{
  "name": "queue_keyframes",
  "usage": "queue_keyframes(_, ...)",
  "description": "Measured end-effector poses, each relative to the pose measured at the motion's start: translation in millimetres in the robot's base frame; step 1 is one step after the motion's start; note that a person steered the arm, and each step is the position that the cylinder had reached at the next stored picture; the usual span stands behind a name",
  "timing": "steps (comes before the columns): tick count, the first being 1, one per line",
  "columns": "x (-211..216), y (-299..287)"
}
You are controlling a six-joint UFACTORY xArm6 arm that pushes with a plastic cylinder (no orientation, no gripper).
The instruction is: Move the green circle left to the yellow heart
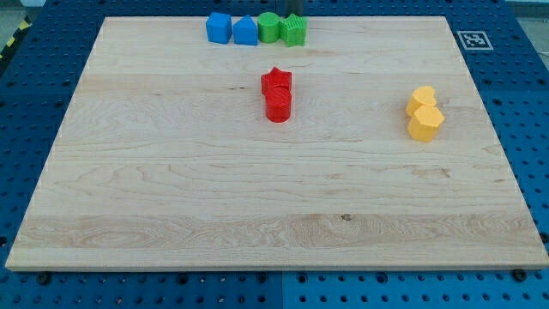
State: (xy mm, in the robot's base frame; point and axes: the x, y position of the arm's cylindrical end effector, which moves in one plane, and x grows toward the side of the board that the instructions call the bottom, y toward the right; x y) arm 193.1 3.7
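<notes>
The green circle [268, 27] sits in a row of blocks at the view's top edge, touching a green star [294, 30] on its right. The yellow heart [421, 98] lies far off at the view's right, touching a yellow hexagon [425, 124] just below it. A short dark piece of my rod shows at the view's top edge, and my tip [296, 15] is right behind the green star, a little to the right of the green circle.
Two blue blocks [219, 27] [245, 31] continue the top row left of the green circle. A red star [276, 81] and a red cylinder [278, 106] touch each other near the board's upper middle. The wooden board [257, 206] lies on a blue perforated table.
</notes>
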Motion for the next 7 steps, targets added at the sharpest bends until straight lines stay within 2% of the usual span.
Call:
queue_keyframes(1,0,-27)
queue_keyframes(3,7,-30)
queue_keyframes(4,33,-32)
queue_keyframes(7,59,-45)
